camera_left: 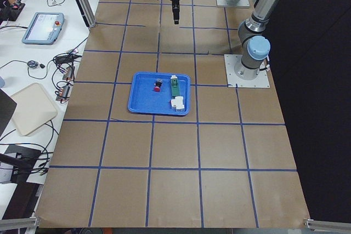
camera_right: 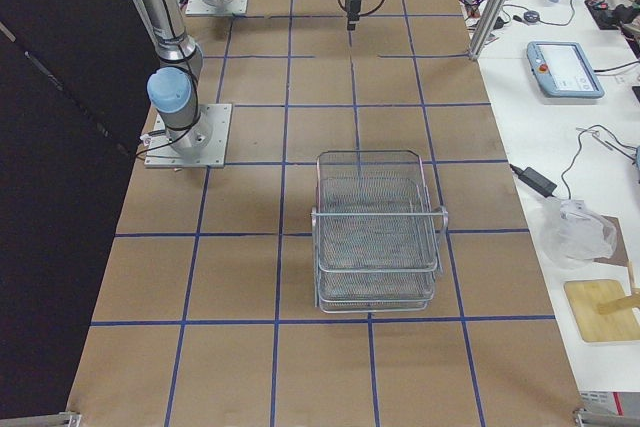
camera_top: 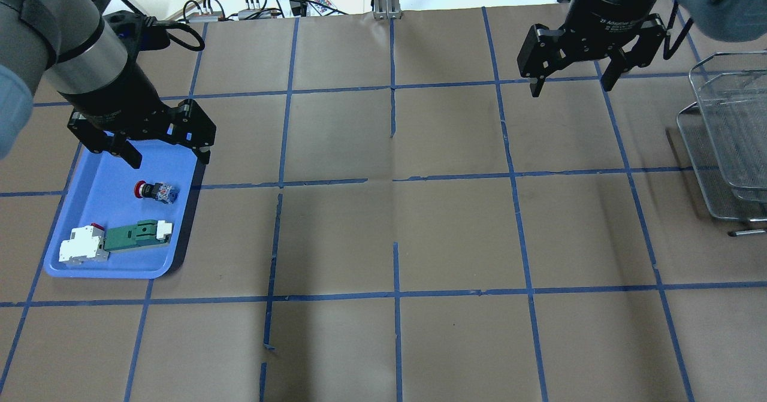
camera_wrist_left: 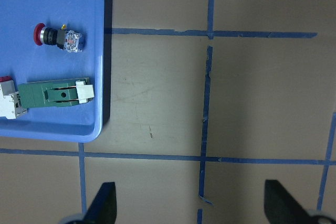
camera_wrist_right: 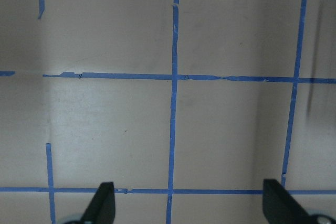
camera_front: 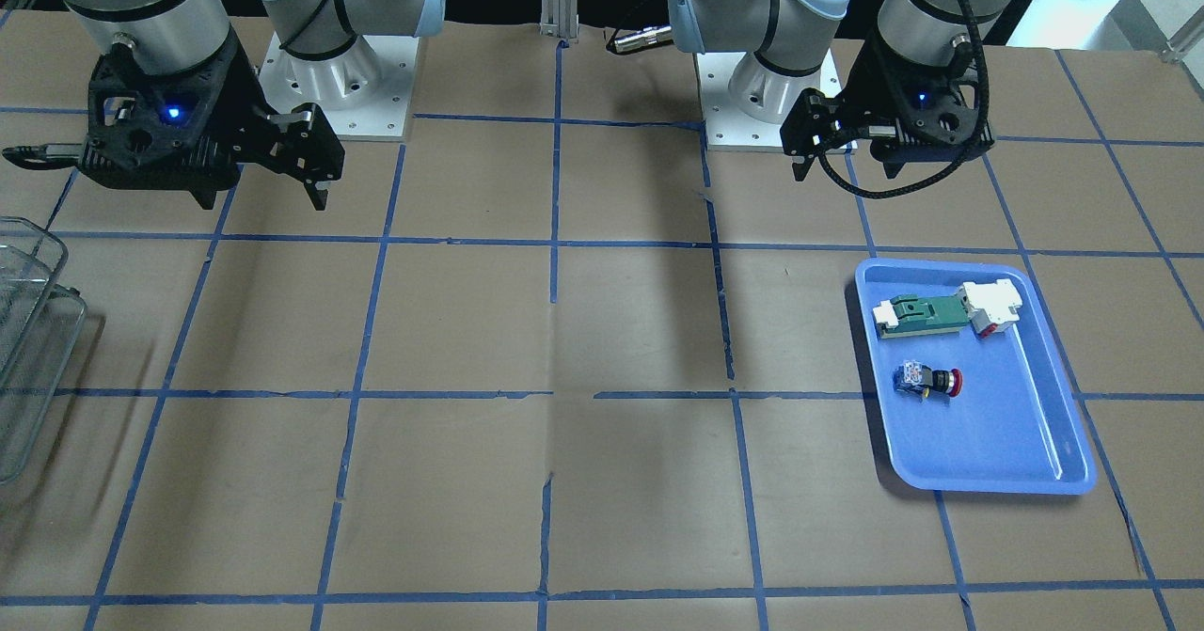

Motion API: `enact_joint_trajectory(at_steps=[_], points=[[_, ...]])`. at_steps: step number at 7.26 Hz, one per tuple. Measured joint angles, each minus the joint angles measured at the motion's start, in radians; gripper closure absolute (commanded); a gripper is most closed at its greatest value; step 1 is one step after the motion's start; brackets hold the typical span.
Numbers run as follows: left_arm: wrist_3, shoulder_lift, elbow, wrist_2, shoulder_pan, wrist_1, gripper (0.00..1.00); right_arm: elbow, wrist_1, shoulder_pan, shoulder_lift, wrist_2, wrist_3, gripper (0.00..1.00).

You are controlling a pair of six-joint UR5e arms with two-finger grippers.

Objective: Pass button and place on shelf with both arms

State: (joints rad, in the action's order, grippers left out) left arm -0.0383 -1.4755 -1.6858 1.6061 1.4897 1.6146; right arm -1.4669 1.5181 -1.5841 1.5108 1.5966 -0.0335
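Note:
The button [camera_front: 926, 382] lies on its side in the blue tray [camera_front: 1002, 457], red head pointing away from the blue-and-white block. It also shows in the overhead view [camera_top: 154, 191] and the left wrist view [camera_wrist_left: 56, 36]. My left gripper [camera_top: 171, 157] hangs open and empty above the tray's far edge, clear of the button; its fingers frame the bottom of the left wrist view [camera_wrist_left: 191, 203]. My right gripper [camera_top: 570, 87] is open and empty over bare table, to the left of the shelf [camera_top: 728, 132]. The shelf [camera_right: 375, 237] is a silver wire-mesh tiered rack.
The tray also holds a green-and-white flat part [camera_top: 135, 236] and a white blocky part with a red tip [camera_top: 84, 245], side by side nearer the robot than the button. Brown paper with a blue tape grid covers the table. Cables and tablets lie past the far edge.

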Motion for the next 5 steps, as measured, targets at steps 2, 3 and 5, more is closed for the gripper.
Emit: enact_joint_trajectory(at_steps=[2, 3, 5], points=[[0.0, 0.0, 0.0, -0.001, 0.001, -0.001, 0.0, 0.0, 0.018, -0.001, -0.002, 0.0, -0.023, 0.0], [0.001, 0.0, 0.0, -0.003, 0.002, -0.001, 0.0, 0.0, 0.022, -0.001, -0.002, -0.001, -0.024, 0.0], [0.001, -0.001, 0.0, -0.003, 0.001, -0.004, 0.0, -0.001, 0.023, -0.002, 0.0, -0.002, -0.019, 0.0]])
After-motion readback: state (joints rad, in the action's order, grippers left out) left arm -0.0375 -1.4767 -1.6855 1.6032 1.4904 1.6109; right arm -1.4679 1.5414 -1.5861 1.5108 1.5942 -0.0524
